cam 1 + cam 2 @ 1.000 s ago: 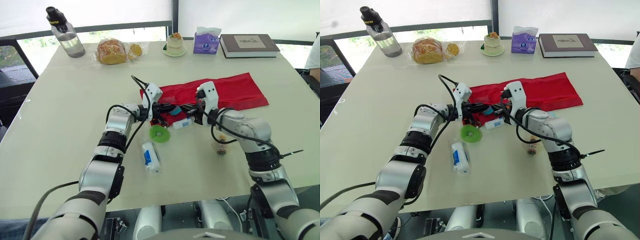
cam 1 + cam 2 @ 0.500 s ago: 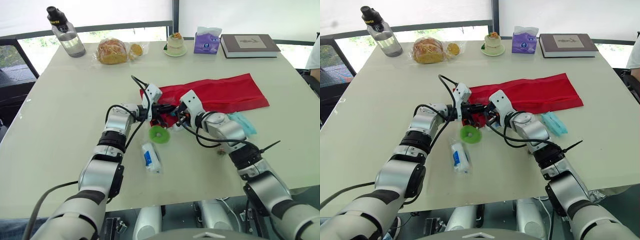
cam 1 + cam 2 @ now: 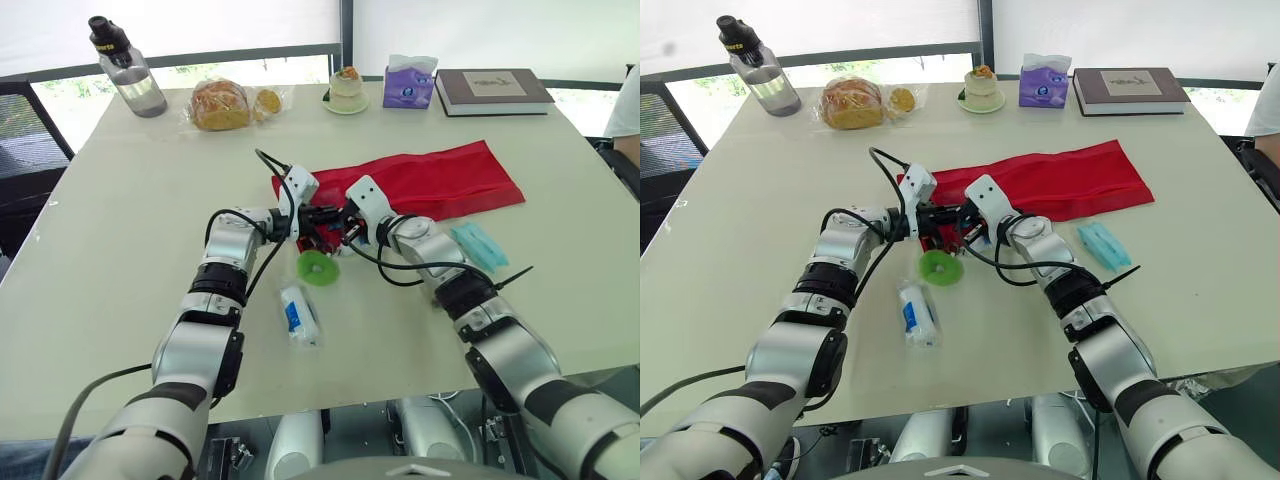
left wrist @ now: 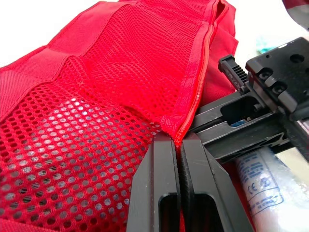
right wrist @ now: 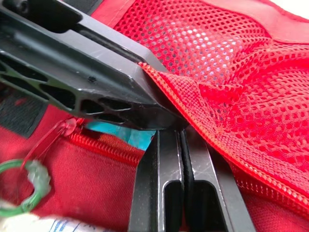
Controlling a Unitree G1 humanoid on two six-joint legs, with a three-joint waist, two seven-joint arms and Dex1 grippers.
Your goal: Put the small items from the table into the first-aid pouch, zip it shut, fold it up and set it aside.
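The red first-aid pouch (image 3: pixel 430 180) lies unfolded mid-table, its mesh pocket (image 4: pixel 96 116) facing up. My left gripper (image 4: pixel 179 137) is shut on the pocket's zip edge at the pouch's left end. My right gripper (image 5: pixel 182 134) is shut, its tips tucked under that lifted mesh edge, right against the left fingers. A white tube (image 4: pixel 263 186) lies beneath the right gripper. Something teal (image 5: pixel 140 137) sits inside the opening. In front of the pouch lie a green tape roll (image 3: pixel 318 268) and a wrapped bandage (image 3: pixel 300 312); a teal packet (image 3: pixel 478 245) lies to the right.
Along the far edge stand a water bottle (image 3: pixel 125 68), bagged bread (image 3: pixel 225 103), a small dessert cup (image 3: pixel 347 88), a tissue pack (image 3: pixel 408 82) and a book (image 3: pixel 495 90). A person's sleeve (image 3: pixel 625 100) shows at the right edge.
My right arm has swung left to the pouch opening, bringing its gripper against the left one and uncovering the teal packet. The left gripper has kept its hold.
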